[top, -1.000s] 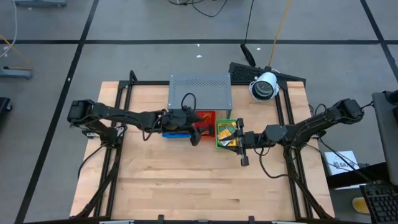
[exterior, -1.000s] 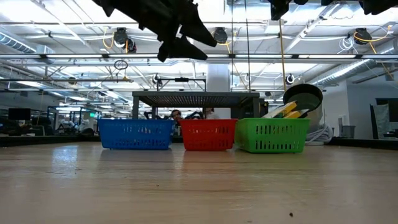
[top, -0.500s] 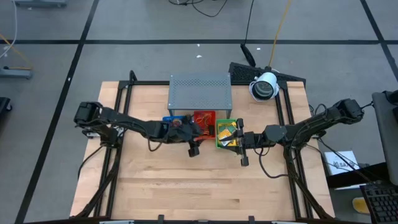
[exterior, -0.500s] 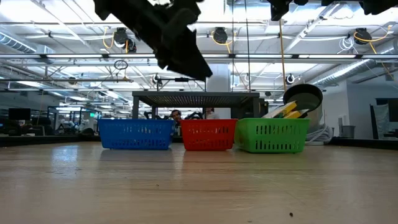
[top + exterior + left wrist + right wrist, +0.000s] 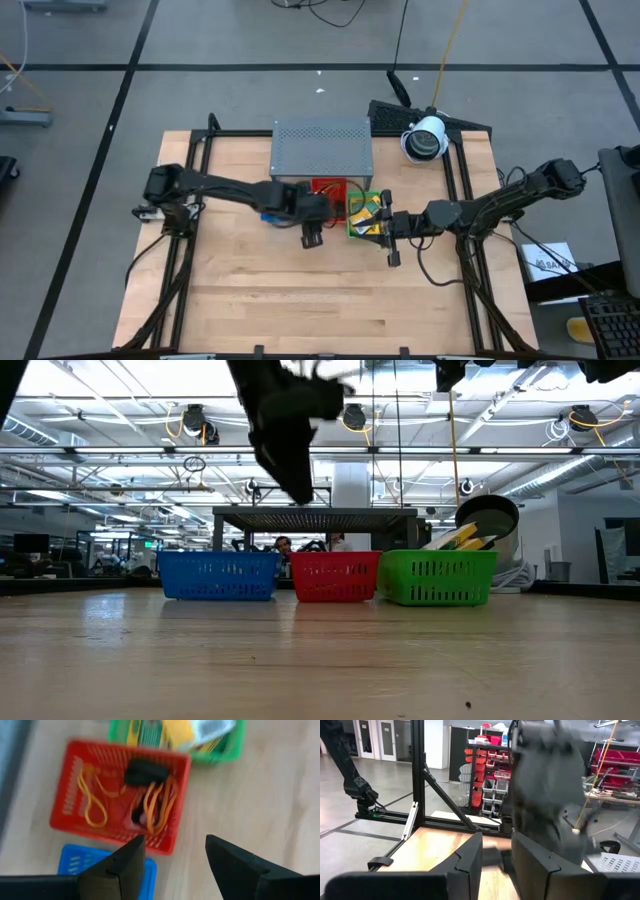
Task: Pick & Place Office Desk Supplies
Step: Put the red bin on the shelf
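Observation:
Three small trays stand in a row in front of the shelf: blue, red and green. Orange rubber bands and a black piece lie in the red tray. Yellow-and-green packets lie in the green tray and stick out over its rim. My left gripper hangs open above the near edge of the red tray, pointing steeply down, with nothing between its fingers. My right gripper stands open and level at the green tray's right side, high above the table.
A grey perforated shelf stands just behind the trays. A white round device sits at the far right corner. The wide wooden tabletop lies bare toward the near edge. Black frame rails run along both sides.
My left arm has moved lower and its gripper has tipped from pointing sideways to pointing steeply down, over the near side of the red tray. The right arm has kept still.

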{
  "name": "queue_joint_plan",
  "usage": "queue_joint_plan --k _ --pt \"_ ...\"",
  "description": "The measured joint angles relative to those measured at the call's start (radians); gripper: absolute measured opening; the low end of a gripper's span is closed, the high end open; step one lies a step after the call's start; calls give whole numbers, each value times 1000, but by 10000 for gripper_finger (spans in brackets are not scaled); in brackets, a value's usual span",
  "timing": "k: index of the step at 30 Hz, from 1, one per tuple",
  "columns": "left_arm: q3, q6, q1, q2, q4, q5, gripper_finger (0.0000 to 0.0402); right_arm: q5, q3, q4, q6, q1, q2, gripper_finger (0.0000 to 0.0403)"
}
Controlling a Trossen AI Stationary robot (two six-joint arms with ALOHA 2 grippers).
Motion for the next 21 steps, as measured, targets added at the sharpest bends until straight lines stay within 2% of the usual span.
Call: queue_joint_plan --k 3,6,12,21 --pt "46 3 29 64 -65 46 218 0 0 -2 0 0 -4 95" --pt "67 6 53 108 -60 84 218 0 0 -31 0 0 -10 94" --pt "69 40 68 162 -15 88 218 99 0 -121 -7 -1 -35 91" --pt "69 89 67 196 60 89 218 103 0 -150 -4 0 -65 91"
